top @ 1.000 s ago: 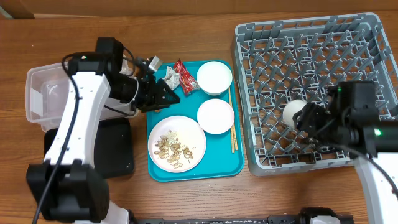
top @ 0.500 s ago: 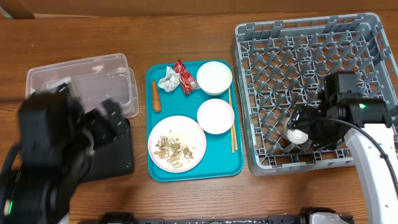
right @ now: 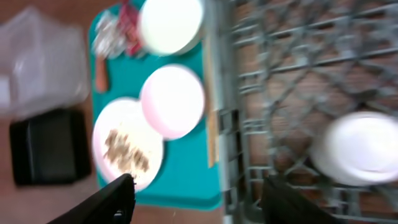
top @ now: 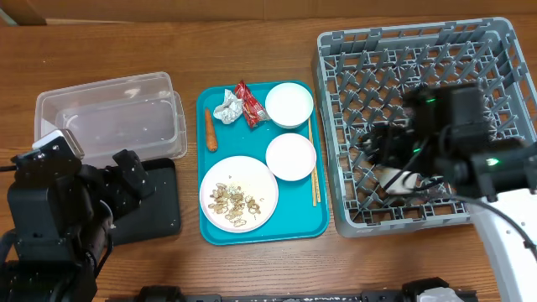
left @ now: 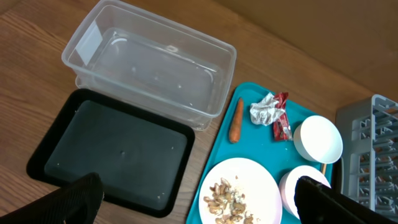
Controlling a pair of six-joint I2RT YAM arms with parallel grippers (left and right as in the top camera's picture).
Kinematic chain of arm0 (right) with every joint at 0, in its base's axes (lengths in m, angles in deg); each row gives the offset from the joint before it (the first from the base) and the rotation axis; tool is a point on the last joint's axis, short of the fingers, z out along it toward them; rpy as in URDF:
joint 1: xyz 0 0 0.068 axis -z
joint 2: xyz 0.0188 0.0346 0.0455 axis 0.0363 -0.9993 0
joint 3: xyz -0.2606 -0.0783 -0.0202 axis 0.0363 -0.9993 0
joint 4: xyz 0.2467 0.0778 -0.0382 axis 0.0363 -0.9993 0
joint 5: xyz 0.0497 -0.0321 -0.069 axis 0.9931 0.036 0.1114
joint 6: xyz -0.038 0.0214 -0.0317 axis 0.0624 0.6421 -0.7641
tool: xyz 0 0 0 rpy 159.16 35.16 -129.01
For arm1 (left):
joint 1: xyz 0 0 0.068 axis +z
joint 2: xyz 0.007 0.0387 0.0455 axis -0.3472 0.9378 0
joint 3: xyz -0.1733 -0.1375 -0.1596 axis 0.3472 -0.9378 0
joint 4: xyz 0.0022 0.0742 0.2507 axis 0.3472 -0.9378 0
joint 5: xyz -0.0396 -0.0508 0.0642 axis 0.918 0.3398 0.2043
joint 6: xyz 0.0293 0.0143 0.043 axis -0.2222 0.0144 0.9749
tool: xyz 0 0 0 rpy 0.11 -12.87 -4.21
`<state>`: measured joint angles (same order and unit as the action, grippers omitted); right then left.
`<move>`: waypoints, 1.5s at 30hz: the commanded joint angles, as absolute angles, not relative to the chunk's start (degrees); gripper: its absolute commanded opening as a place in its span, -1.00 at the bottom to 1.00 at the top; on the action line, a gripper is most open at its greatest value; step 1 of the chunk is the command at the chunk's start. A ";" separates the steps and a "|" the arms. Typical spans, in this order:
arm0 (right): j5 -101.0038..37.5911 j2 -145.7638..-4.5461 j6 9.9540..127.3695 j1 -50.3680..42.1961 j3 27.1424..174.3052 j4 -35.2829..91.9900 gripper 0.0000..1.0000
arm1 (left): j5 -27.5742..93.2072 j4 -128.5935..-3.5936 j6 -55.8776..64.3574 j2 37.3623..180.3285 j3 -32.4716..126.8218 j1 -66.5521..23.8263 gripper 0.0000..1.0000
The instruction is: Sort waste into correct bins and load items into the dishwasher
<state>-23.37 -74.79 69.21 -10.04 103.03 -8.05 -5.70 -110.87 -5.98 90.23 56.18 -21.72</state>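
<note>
Light: bright and even from overhead, I see only soft shadows.
Overhead: right arm (top: 466,149) smeared with blur.
Right wrist: everything blurred.
Left wrist: sharp, faint glare on clear tub (left: 149,73).

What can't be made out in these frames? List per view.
- Small white cup in the grey plastic dish rack: blurred in right wrist view; overhead, mostly behind the right arm.
- Flat black rectangular tray: overhead, left part covered by the left arm.
- Left fingers: left wrist view, cut off by the bottom edge.
- Beige food scraps on the round white plate: right wrist view too blurred for detail.
</note>
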 commanded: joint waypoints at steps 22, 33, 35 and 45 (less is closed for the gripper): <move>-36.02 -103.62 83.83 -31.27 103.79 -3.11 0.01 | -7.01 -110.98 -6.87 90.80 56.60 -21.83 1.00; -40.11 -109.63 97.10 -32.73 103.77 2.49 0.07 | -7.01 -111.00 -6.90 90.80 56.60 -21.83 1.00; -40.13 -110.40 98.76 -32.73 103.73 3.23 0.05 | -7.01 -111.00 -6.87 90.80 56.60 -21.83 1.00; -39.65 -114.64 103.04 -32.73 103.73 5.00 -0.09 | -7.01 -110.98 -6.87 90.80 56.60 -21.83 1.00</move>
